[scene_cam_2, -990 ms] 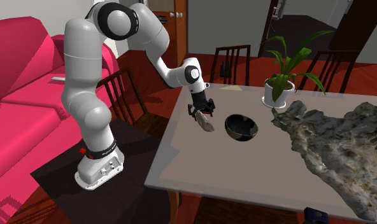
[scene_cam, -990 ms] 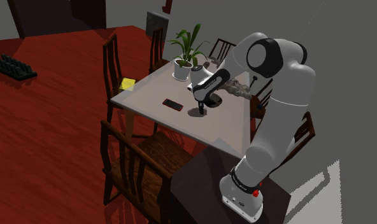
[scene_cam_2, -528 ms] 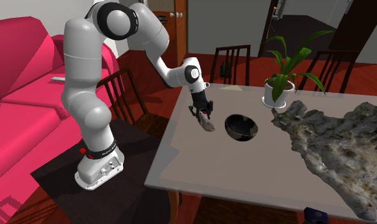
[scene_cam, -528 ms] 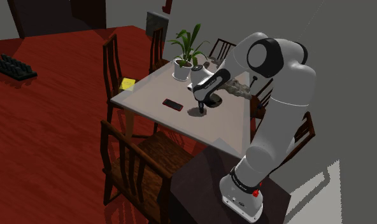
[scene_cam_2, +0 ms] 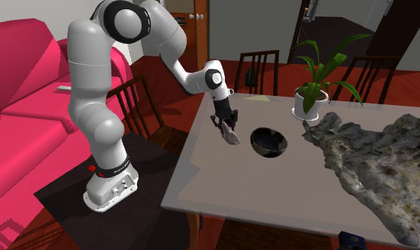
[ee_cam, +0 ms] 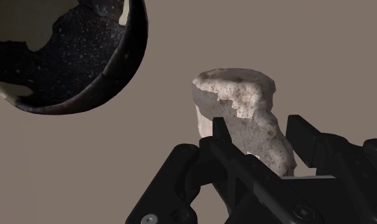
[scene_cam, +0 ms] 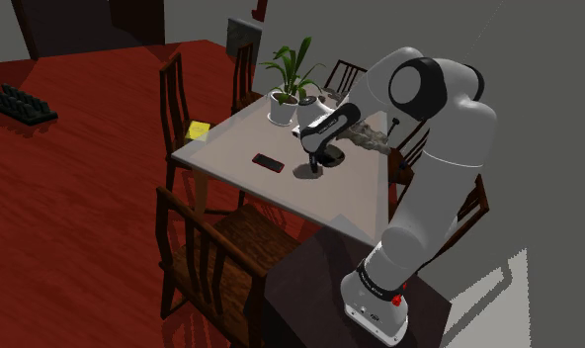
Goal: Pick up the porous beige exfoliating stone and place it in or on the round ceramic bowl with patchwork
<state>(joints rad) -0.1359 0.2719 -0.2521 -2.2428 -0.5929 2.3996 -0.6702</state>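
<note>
Gripped stone (ee_cam: 235, 95) firmly in closed pincer (ee_cam: 257, 130), close to counter (scene_cam_2: 223, 185), long axis projecting past the fingertips (ee_cam: 219, 137). Located bowl (scene_cam_2: 269, 142) just beside the stone, toward the second exterior view's right, open side up.

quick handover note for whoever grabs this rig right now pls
The gripper is shut on the mottled beige stone, which is clasped between its fingers.
The stone hangs low over the table; whether it has cleared the tabletop cannot be told.
The bowl is dark with pale patches. It stands upright on the table beside the stone, not touching it, with nothing in it.
Done: the grasp.
Left: lift, carry the stone over the bowl, lower it in, open, pull back.
</note>
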